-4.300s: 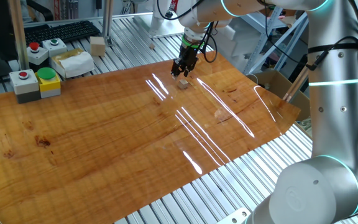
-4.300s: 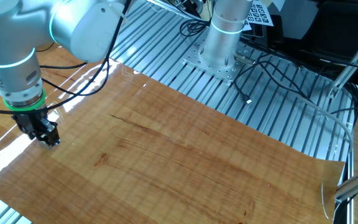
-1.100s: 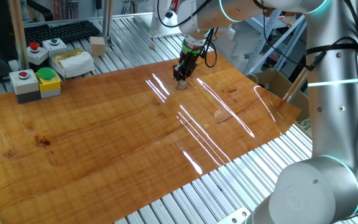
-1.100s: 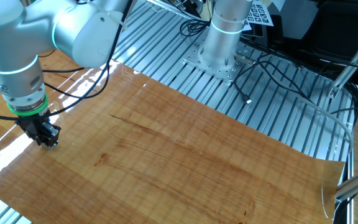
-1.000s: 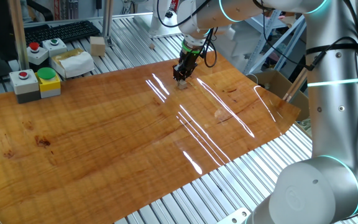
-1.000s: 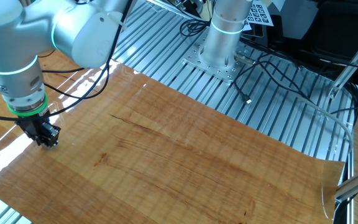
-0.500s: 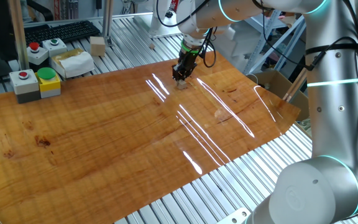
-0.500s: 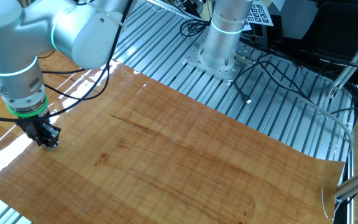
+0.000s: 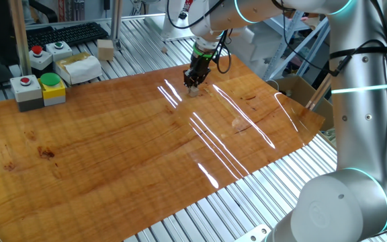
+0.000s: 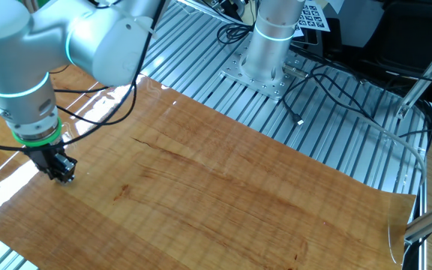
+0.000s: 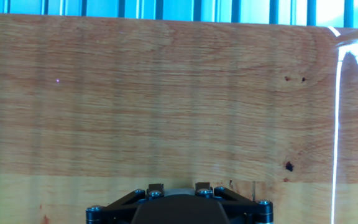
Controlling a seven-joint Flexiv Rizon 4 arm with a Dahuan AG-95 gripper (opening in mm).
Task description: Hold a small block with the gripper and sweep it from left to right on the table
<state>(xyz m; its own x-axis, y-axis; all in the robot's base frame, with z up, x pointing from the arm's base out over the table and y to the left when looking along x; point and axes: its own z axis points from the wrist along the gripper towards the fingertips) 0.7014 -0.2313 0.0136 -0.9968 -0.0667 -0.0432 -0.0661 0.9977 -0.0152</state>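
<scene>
Gripping the small block [image 9: 194, 91]: gripper [image 9: 193, 82] fingers.

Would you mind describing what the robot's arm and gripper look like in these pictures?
The arm is built of thick, rounded white and silver segments with glowing cyan rings at the joints. Black cables loop loosely alongside it near the wrist. A bright green ring sits just above the gripper, which is a small black claw of linked fingers. In the hand view its black frame shows silver screw heads.
</scene>
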